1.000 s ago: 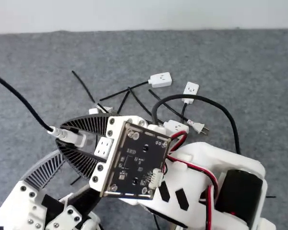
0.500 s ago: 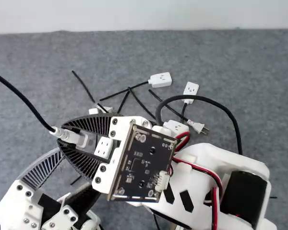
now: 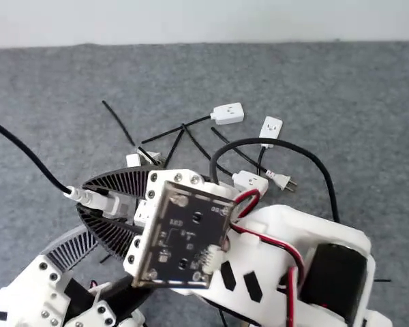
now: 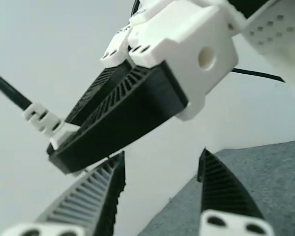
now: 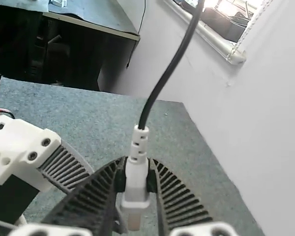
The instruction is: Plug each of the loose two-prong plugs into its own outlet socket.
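Observation:
My right gripper (image 3: 87,196) is shut on a white two-prong plug (image 3: 99,199) whose black cable (image 3: 27,155) runs off to the left. In the right wrist view the plug (image 5: 135,182) stands clamped between the black ribbed fingers (image 5: 93,196). A white outlet socket (image 3: 142,212) shows just behind those fingers, partly hidden by the wrist camera board. My left gripper (image 4: 162,157) hangs open directly below the right gripper's fingers (image 4: 128,113), holding nothing. One of its grey fingers (image 3: 68,246) shows at the lower left.
More white sockets lie farther back: one (image 3: 228,113) at centre, one (image 3: 271,128) to its right, one (image 3: 249,180) beside a loose plug (image 3: 281,181). Thin black cords (image 3: 184,136) cross the grey carpet. The right arm's body (image 3: 293,266) fills the lower right.
The right arm has barely moved, with the plug in its grip. Its camera board now covers more of the nearby socket. The left arm's finger moved a little.

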{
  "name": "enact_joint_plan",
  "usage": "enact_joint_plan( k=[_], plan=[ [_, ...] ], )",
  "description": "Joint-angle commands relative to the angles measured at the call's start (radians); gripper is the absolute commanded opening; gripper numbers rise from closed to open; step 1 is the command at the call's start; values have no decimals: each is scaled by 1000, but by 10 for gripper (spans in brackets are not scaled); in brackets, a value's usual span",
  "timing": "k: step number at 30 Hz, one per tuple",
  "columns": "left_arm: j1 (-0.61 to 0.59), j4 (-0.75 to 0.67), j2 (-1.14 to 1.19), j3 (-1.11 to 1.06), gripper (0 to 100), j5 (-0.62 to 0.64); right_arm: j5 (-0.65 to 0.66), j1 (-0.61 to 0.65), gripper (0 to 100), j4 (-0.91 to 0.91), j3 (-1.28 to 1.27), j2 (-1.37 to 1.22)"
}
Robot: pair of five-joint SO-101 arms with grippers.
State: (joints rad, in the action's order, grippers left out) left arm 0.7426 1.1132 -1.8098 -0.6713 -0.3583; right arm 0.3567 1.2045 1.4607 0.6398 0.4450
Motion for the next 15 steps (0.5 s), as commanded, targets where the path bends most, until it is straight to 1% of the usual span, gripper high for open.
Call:
enact_joint_plan(
  k=[1, 3, 10, 15],
  plan=[
    [8, -48, -6, -67, 239, -9, 5, 13, 8, -13, -5, 15],
    [8, -66, -9, -96, 239, -9, 6, 13, 8, -13, -5, 15],
    [8, -75, -9, -97, 239, -20, 6, 13, 8, -4, -5, 25],
    [8, -72, -9, -97, 239, -44, 6, 13, 8, 59, -5, 24]
  ],
)
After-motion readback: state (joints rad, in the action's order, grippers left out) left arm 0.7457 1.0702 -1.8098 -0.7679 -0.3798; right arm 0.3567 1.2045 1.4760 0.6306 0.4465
